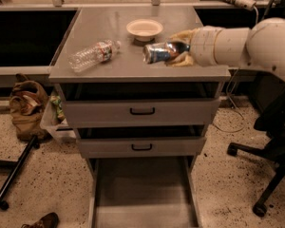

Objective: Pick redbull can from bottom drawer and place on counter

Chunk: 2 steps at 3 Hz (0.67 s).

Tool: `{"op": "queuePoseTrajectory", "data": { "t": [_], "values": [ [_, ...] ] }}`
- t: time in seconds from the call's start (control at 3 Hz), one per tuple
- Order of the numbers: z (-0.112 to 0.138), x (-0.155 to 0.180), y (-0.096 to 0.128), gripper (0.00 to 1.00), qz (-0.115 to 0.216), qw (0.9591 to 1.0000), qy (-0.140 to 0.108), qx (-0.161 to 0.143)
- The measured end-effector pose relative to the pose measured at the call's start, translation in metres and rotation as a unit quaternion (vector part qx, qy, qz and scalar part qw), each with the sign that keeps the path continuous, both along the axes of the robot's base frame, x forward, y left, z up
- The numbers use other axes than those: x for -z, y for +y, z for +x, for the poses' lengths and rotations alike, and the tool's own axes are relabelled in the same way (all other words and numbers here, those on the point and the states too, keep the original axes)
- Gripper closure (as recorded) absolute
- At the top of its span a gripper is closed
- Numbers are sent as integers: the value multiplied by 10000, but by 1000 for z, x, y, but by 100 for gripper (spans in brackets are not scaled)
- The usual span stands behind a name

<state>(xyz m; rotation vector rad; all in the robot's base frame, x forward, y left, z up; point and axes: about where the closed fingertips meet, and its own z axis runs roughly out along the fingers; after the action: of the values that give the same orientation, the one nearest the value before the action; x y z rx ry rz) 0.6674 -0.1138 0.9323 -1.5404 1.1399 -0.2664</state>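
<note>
The redbull can is silver and blue and lies sideways in my gripper, just above the right part of the grey counter. My gripper is shut on the can, with one yellowish finger above it and one below. My white arm reaches in from the right. The bottom drawer is pulled out below the cabinet and its flat grey floor is bare.
A clear plastic water bottle lies on the counter's left side. A cream bowl sits at the back middle. Two closed drawers with black handles face front. A brown bag lies left, an office chair right.
</note>
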Motion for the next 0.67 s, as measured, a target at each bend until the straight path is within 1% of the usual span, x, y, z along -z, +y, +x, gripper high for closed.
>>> {"op": "queuePoseTrajectory", "data": {
  "t": [0.33,0.67],
  "values": [
    [43,-18,1,100,-477,9987,-186,4],
    [75,-8,2,100,-1088,9940,-118,47]
  ]
}}
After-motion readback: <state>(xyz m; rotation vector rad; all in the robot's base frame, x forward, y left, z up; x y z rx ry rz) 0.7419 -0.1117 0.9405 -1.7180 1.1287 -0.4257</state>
